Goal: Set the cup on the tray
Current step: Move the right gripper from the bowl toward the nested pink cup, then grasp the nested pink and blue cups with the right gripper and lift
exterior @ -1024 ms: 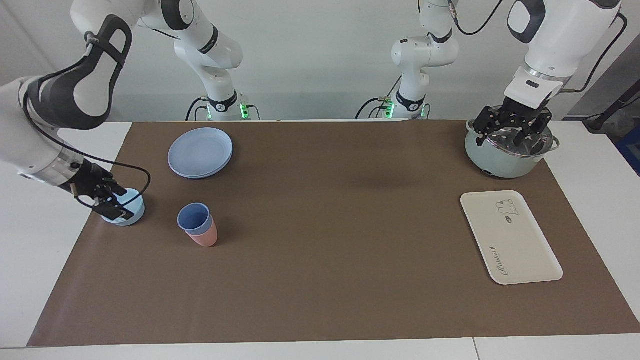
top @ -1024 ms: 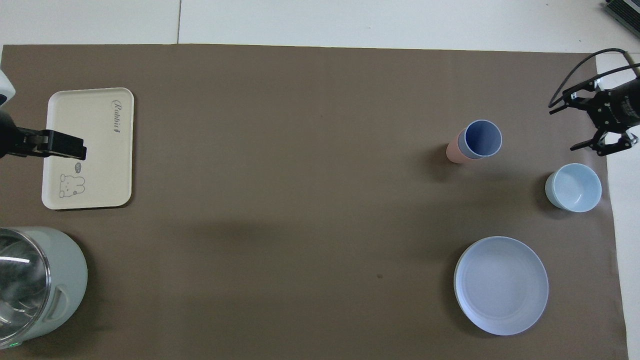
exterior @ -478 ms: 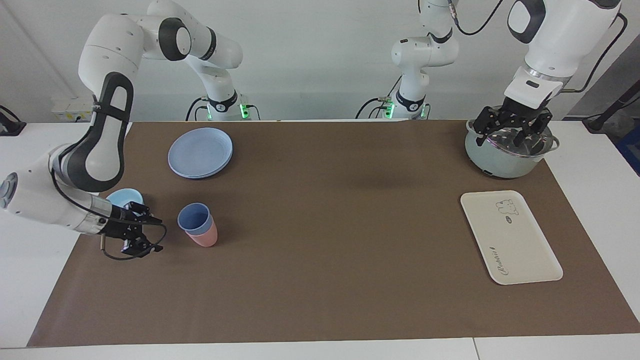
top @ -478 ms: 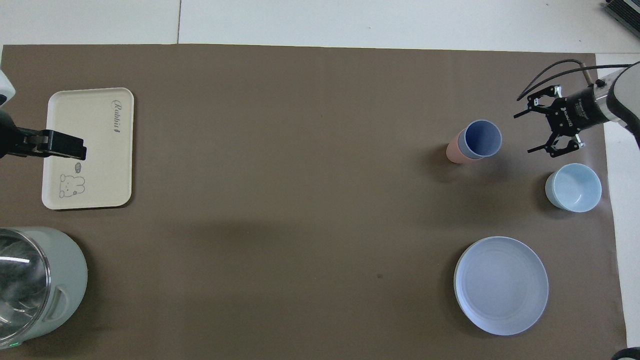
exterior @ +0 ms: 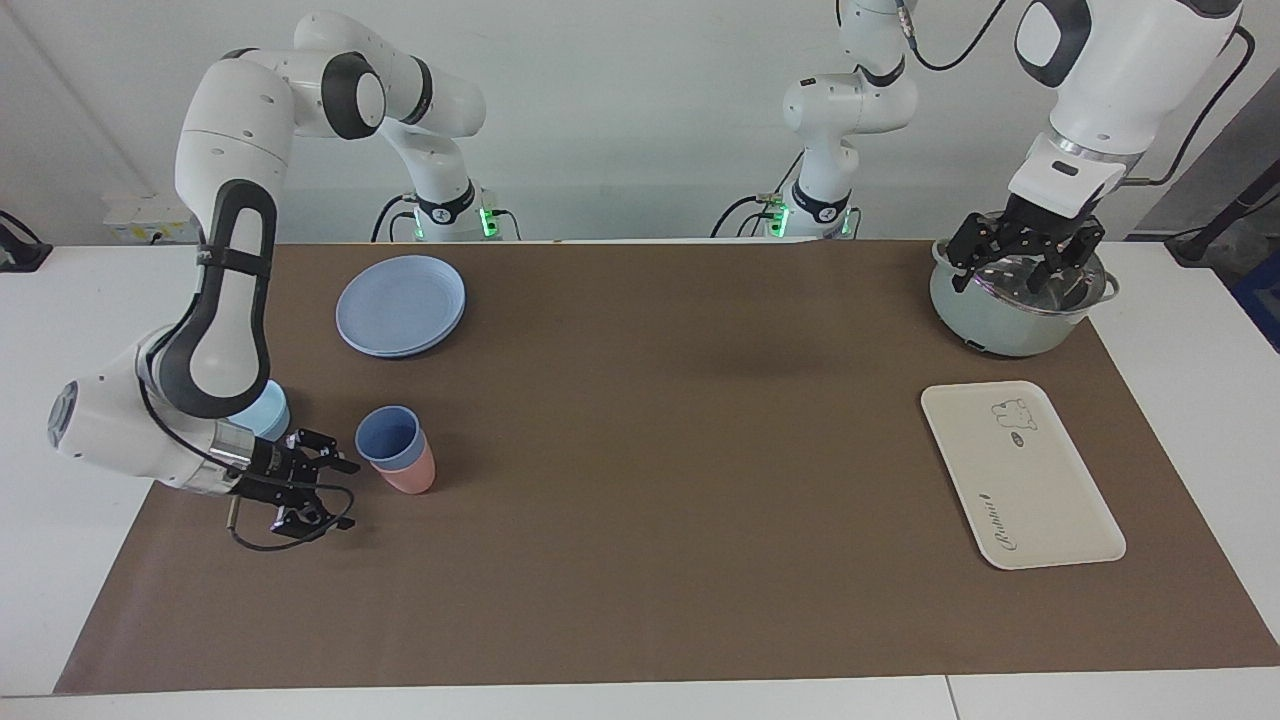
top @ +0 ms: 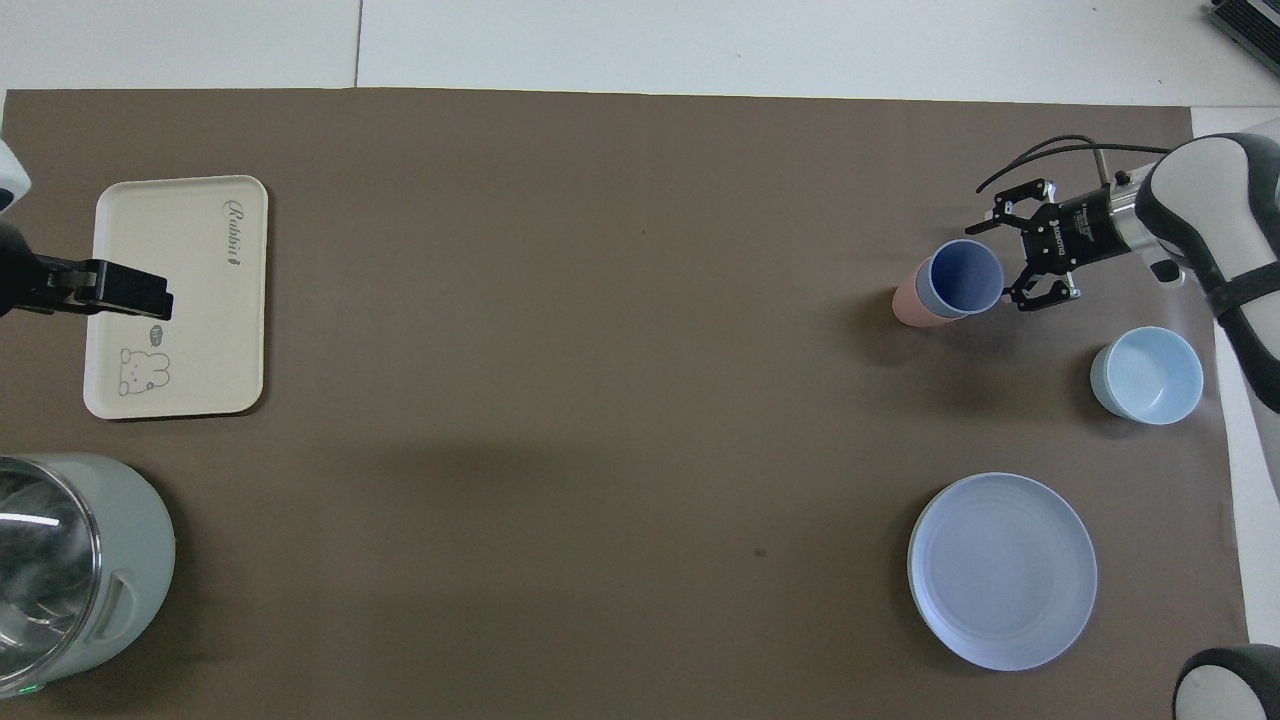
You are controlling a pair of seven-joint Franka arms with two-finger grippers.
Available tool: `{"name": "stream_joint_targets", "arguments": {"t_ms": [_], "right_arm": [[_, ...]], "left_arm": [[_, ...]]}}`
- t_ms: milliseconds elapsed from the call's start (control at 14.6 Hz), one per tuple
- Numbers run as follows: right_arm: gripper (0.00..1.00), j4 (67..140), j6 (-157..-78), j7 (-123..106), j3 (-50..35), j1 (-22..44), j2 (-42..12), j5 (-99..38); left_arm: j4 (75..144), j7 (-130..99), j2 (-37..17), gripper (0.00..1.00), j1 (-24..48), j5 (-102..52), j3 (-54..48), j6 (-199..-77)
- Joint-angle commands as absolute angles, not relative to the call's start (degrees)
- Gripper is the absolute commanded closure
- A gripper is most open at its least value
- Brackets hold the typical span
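The periwinkle-blue cup (exterior: 388,436) stands nested inside a salmon-pink cup (exterior: 412,477) on the brown mat at the right arm's end of the table; the pair also shows in the overhead view, blue cup (top: 962,278) in pink cup (top: 908,305). My right gripper (exterior: 325,492) is open and lies low and level just beside the cups, not touching them; it also shows in the overhead view (top: 1010,258). The cream tray (exterior: 1030,480) with the rabbit drawing lies bare at the left arm's end, also seen from overhead (top: 215,330). My left gripper (exterior: 1025,270) waits open above the tray.
A pale green pot (exterior: 1000,325) stands nearer to the robots than the tray. A light-blue bowl (exterior: 262,415) sits beside the right arm's wrist. A round blue plate (exterior: 400,305) lies nearer to the robots than the cups.
My right gripper has left the light-blue bowl and swung down and in toward the nested cups, ending right beside them. The left arm has not moved.
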State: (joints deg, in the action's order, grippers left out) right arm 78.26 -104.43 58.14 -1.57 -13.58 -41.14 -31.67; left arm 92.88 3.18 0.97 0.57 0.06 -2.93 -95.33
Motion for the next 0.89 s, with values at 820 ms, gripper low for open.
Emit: {"name": "stream_joint_targets", "arguments": {"t_ms": [820], "right_arm": [[0.05, 91.0, -104.9, 53.3, -3.0, -13.3, -34.4, -37.6]], "left_arm": [[94.4, 2.7, 2.0, 0.0, 0.4, -0.4, -2.9, -96.5]]}}
